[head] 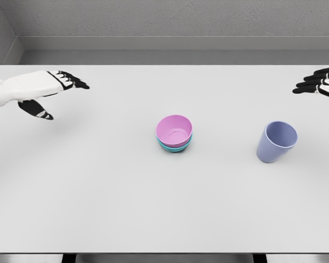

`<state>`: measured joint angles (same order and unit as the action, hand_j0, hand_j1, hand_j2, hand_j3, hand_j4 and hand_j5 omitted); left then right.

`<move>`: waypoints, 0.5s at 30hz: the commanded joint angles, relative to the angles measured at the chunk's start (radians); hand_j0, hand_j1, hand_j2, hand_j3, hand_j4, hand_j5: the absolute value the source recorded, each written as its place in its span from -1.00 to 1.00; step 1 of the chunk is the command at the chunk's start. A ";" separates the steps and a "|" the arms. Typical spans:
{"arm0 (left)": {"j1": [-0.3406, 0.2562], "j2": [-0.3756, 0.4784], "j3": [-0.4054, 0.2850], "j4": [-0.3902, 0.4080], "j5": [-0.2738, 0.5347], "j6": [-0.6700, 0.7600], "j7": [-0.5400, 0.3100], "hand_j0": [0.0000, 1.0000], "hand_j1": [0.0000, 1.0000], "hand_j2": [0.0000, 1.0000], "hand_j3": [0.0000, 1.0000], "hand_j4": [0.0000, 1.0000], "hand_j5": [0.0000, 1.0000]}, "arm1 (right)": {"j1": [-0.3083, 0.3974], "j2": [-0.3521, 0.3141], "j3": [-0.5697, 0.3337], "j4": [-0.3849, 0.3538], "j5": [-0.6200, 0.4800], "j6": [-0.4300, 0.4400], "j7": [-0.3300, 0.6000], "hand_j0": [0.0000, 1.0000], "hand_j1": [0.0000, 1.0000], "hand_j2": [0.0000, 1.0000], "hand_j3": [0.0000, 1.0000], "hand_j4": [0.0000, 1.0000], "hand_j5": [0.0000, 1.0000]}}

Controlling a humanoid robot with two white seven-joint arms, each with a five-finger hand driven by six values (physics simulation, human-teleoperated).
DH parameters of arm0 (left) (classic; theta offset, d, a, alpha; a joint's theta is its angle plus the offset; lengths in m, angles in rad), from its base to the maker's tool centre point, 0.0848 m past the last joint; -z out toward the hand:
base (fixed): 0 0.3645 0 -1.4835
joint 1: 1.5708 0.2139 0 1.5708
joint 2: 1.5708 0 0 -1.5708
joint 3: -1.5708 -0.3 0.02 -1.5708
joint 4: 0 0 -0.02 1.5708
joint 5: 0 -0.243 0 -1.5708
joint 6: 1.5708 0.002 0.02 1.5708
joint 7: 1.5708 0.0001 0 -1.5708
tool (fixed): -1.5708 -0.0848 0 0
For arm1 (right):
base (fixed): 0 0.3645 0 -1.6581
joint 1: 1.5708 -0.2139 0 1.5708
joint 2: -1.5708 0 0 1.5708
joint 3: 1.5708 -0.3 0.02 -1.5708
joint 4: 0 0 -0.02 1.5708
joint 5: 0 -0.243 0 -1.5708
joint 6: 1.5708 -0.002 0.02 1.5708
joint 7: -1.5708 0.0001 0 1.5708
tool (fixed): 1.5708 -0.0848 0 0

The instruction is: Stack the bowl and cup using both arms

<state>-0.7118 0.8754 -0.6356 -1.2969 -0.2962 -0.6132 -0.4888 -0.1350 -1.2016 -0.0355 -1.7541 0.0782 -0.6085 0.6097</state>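
Since both the left hand (44,90) and right hand (321,82) hover spread and empty, grip the light, rigid, probably slippery cup (277,142) around its wall, not its rim.

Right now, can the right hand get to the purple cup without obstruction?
Probably yes. The right hand is open at the table's far right, and only bare table lies between it and the purple cup; the stacked bowls stand apart.

Bright, even, diffuse light fills the sharp render, leaving only faint soft shadows on the white desk (98,208) under the stacked bowls (174,133) and the cup (277,142), without glare, blur or edge distortion.
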 commanded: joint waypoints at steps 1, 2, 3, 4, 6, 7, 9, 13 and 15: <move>0.000 0.008 0.001 0.013 0.008 0.002 -0.001 1.00 1.00 1.00 1.00 1.00 1.00 | 0.000 0.020 0.040 -0.001 -0.005 -0.002 0.001 1.00 1.00 1.00 1.00 1.00 1.00; 0.000 0.008 0.001 0.014 0.008 0.002 -0.001 1.00 1.00 1.00 1.00 1.00 1.00 | 0.000 0.020 0.052 -0.001 -0.005 -0.002 0.001 1.00 1.00 1.00 1.00 1.00 1.00; 0.000 0.007 0.001 0.014 0.006 0.002 0.001 1.00 1.00 1.00 1.00 1.00 1.00 | 0.000 0.028 0.078 -0.001 -0.005 -0.002 0.001 1.00 1.00 1.00 1.00 1.00 1.00; 0.000 0.007 0.001 0.013 0.006 0.002 -0.001 1.00 1.00 1.00 1.00 1.00 1.00 | 0.000 0.037 0.086 -0.001 -0.005 -0.002 0.001 1.00 1.00 1.00 1.00 1.00 1.00; 0.000 0.007 0.001 0.013 0.006 0.002 -0.001 1.00 1.00 1.00 1.00 1.00 1.00 | -0.002 0.050 0.103 -0.001 -0.005 -0.002 0.001 1.00 1.00 1.00 1.00 1.00 1.00; 0.002 0.007 0.001 0.011 0.006 0.002 -0.001 1.00 1.00 1.00 1.00 1.00 1.00 | -0.009 0.068 0.117 -0.001 -0.005 -0.002 0.001 1.00 1.00 1.00 1.00 1.00 1.00; 0.000 0.007 0.002 0.013 0.006 0.002 -0.001 1.00 1.00 1.00 1.00 1.00 1.00 | -0.015 0.080 0.138 0.001 -0.005 -0.002 0.001 1.00 1.00 1.00 1.00 1.00 1.00; 0.002 0.005 0.002 0.013 0.005 0.002 -0.001 1.00 1.00 1.00 1.00 1.00 1.00 | -0.060 0.103 0.193 0.001 0.003 -0.002 0.001 1.00 1.00 1.00 1.00 1.00 1.00; 0.000 0.005 0.002 0.011 0.003 0.002 -0.001 1.00 1.00 1.00 1.00 1.00 1.00 | -0.074 0.105 0.218 0.001 0.006 0.013 0.001 1.00 1.00 1.00 1.00 1.00 1.00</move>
<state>-0.7102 0.8799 -0.6345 -1.2846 -0.2984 -0.6132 -0.4903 -0.2102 -1.1039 0.1549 -1.7533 0.0866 -0.6062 0.6113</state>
